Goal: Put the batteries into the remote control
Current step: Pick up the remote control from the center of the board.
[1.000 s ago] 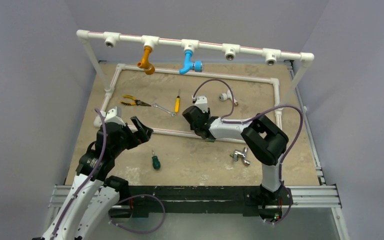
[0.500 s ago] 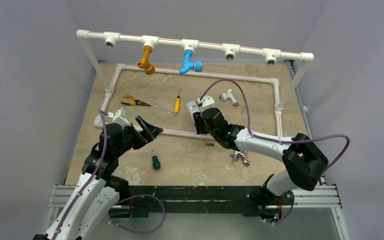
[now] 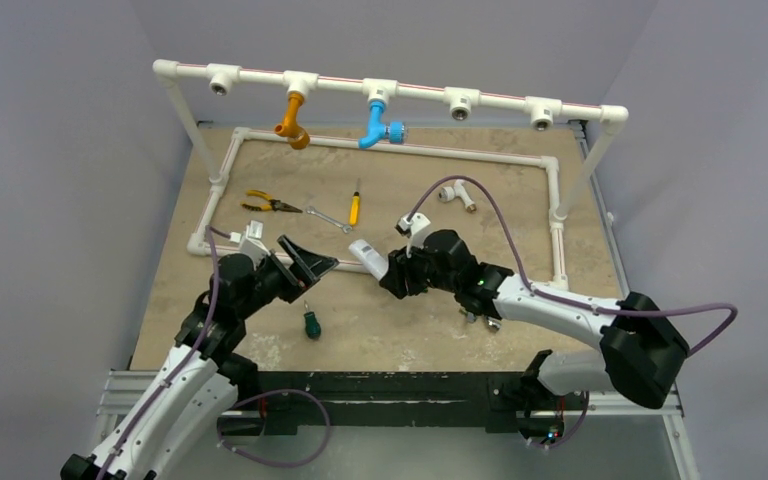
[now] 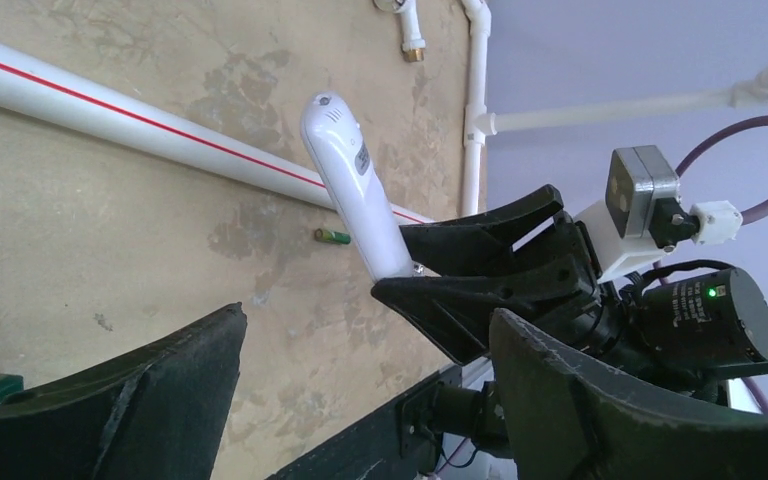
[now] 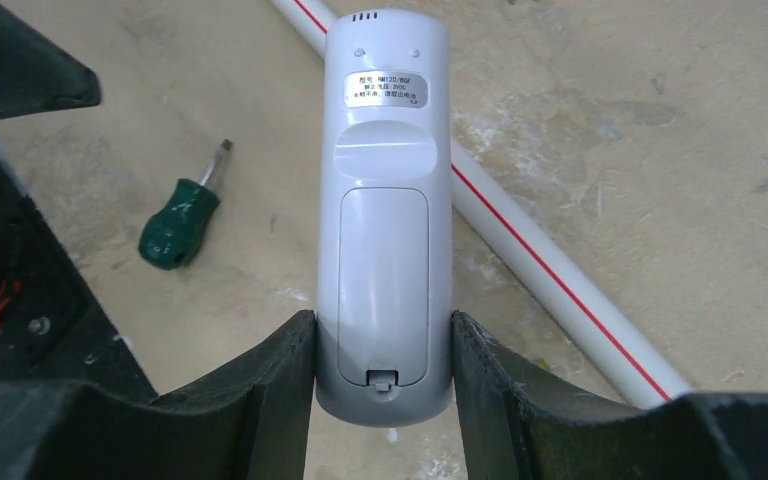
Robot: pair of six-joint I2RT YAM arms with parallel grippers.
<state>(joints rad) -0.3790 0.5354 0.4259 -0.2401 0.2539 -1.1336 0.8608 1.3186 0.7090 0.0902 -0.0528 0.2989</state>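
The right arm has drawn back toward the front, carrying the slim white plastic remote control [image 3: 364,255] off the table and into mid-air. The right gripper [image 5: 382,330] is clamped on its lower end, plain back facing up with the battery cover shut. That looks like a presentation for the other arm to work on the cover. The left gripper [image 4: 365,320] has pushed forward, its jaws spread wide with nothing in them, aimed at the remote's free end. The right arm stretches low and long, and the left is folded at the elbow. One tiny green cylindrical battery [image 4: 332,236] lies on the tan board just beside the red-striped white pipe [image 4: 110,110], untouched.
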